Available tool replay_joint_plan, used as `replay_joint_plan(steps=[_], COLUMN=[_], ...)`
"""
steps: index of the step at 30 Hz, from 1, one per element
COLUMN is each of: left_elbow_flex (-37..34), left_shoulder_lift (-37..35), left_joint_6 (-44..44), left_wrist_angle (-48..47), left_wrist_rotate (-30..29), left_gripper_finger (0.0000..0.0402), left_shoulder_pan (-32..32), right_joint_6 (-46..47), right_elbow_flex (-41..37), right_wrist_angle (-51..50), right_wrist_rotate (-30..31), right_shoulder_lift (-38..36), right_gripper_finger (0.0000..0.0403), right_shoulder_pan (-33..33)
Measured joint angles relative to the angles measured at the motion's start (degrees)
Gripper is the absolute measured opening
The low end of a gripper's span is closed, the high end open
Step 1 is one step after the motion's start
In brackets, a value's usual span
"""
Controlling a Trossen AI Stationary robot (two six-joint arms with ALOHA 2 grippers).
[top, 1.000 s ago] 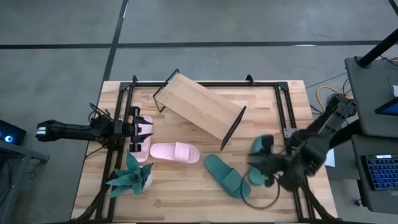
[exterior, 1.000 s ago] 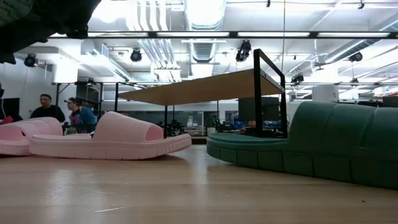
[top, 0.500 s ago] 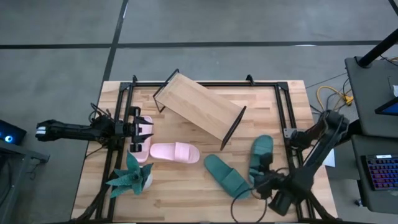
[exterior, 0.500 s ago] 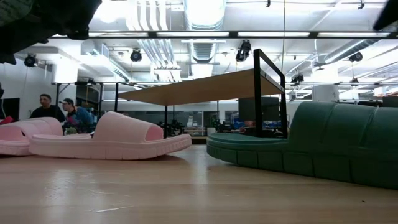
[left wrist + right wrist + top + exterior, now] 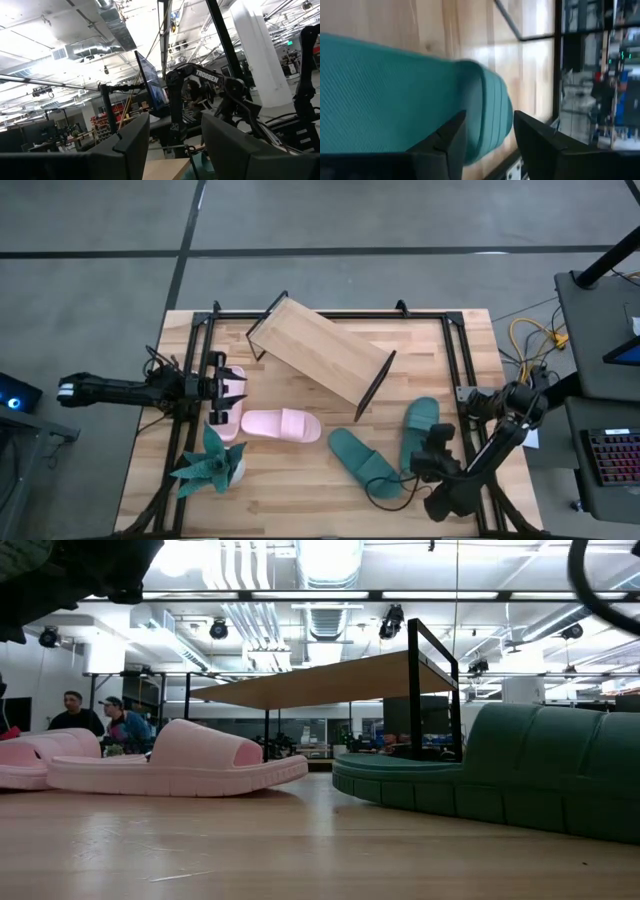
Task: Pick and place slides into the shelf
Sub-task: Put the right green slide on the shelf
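Observation:
The shelf [image 5: 320, 355] stands askew at the table's middle. One pink slide [image 5: 282, 425] lies in front of it, and a second pink slide [image 5: 232, 405] lies by the left edge. My left gripper [image 5: 226, 390] waits there, open and holding nothing. Two green slides lie at the near right, one [image 5: 365, 463] slanting and one [image 5: 420, 428] closer to the right rail. My right gripper [image 5: 433, 456] is open and tipped downward at this second slide's far end, which shows past its two fingers. My right gripper slants down from the table's near right side over the middle of the right-hand green slide. The slide lies flat on the table. I cannot tell whether the fingers [image 5: 447, 145] touch it.
A green leafy toy plant [image 5: 214, 465] stands at the near left. Black frame rails [image 5: 465, 380] run along the table's sides. A black cable loop [image 5: 385, 490] lies beside the right arm. In the low view, people [image 5: 75, 712] stand in the room beyond the table.
My right arm has come down toward the table and its near edge. Its gripper has tipped from roughly level to pointing downward at the right green slide's far end. The slides and the shelf have stayed in place.

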Motion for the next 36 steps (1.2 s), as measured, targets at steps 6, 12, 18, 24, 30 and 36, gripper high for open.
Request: replay_joint_plan(steps=[6, 12, 18, 24, 30, 36], left_elbow_flex=[0.0, 0.0, 0.0, 0.0, 0.0, 0.0], left_shoulder_lift=[0.0, 0.2, 1.1, 2.4, 2.5, 2.6], left_joint_6=[0.0, 0.0, 2.7, 4.4, 4.4, 4.4], left_wrist_angle=[0.0, 0.0, 0.0, 0.0, 0.1, 0.1], left_wrist_rotate=[0.0, 0.0, 0.0, 0.0, 0.0, 0.0], left_gripper_finger=[0.0167, 0.0167, 0.0167, 0.0167, 0.0167, 0.0167], left_shoulder_pan=[0.0, 0.0, 0.0, 0.0, 0.0, 0.0], right_joint_6=[0.7, 0.7, 0.7, 1.1, 1.1, 1.4], right_elbow_flex=[0.0, -0.2, -1.2, -3.5, -5.9, -8.9], right_wrist_angle=[2.0, 2.8, 2.9, 3.3, 3.5, 5.0], right_wrist_rotate=[-0.3, -0.3, -0.4, -3.3, -2.9, -2.9], right_shoulder_lift=[0.7, 0.7, 0.7, 0.6, 0.6, 0.6], right_gripper_finger=[0.0182, 0.0182, 0.0178, 0.0176, 0.0175, 0.0168], right_shoulder_pan=[-0.3, -0.7, -1.4, -2.6, -3.8, -5.8])
